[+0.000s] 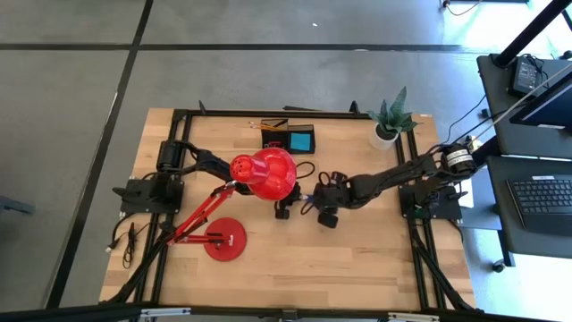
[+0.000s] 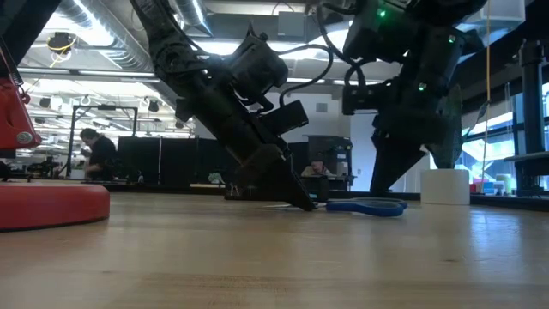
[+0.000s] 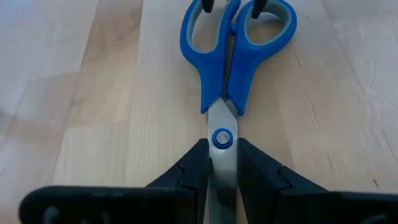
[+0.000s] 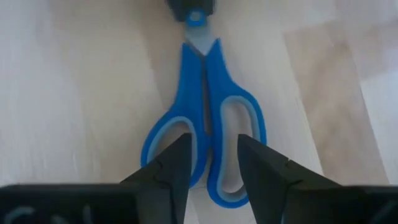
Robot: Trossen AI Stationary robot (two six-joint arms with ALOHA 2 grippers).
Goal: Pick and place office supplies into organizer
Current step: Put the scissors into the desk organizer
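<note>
The blue-handled scissors [image 3: 227,68] lie flat on the wooden table between both grippers, in the high view [image 1: 305,199] just right of the red lamp head. My left gripper [image 3: 222,171] is shut on their blades. My right gripper [image 4: 214,162] is open at the handle end, with one fingertip standing in each finger loop and the inner bars between them; a gap shows beside one finger. The black organizer [image 1: 288,139] stands near the far edge with a blue block [image 1: 302,140] in it. Thin pencils [image 1: 268,122] lie in its far left part. My left gripper pinches the scissors' shut blades [image 3: 222,158] between its two fingers, just behind the blue pivot screw. The fingers slant down from the table's left and lie along the blades. The scissors rest flat on the table, handles [image 2: 367,206] pointing toward the right arm.
The red desk lamp's head [image 1: 264,173] hangs over the left arm, and its round base [image 1: 225,239] sits toward the near left. A potted plant [image 1: 389,121] stands at the far right. People and desks show in the room behind the table.
</note>
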